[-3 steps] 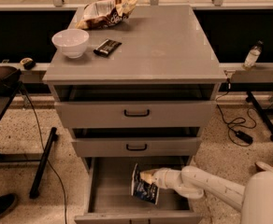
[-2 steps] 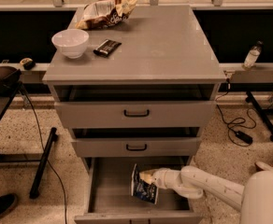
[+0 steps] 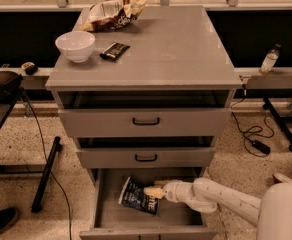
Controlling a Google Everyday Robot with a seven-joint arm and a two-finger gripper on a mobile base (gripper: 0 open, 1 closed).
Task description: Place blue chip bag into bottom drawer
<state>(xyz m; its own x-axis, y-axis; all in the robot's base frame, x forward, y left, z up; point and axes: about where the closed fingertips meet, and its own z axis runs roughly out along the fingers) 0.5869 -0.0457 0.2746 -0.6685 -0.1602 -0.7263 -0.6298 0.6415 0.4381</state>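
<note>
Blue chip bag [image 3: 135,196] lying diagonally in bottom drawer [image 3: 111,217], pincer [image 3: 153,192] open at its right edge

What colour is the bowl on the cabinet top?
The bowl is white, camera view. Gripper inside bottom drawer.

No text can be read for certain. The blue chip bag [image 3: 137,196] in the bottom drawer [image 3: 108,215] bears white lettering that cannot be made out. The pincer [image 3: 152,192] sits at the bag's right edge, inside that drawer.

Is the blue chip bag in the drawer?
In. The blue chip bag is inside the open bottom drawer, gripper at its right edge.
</note>
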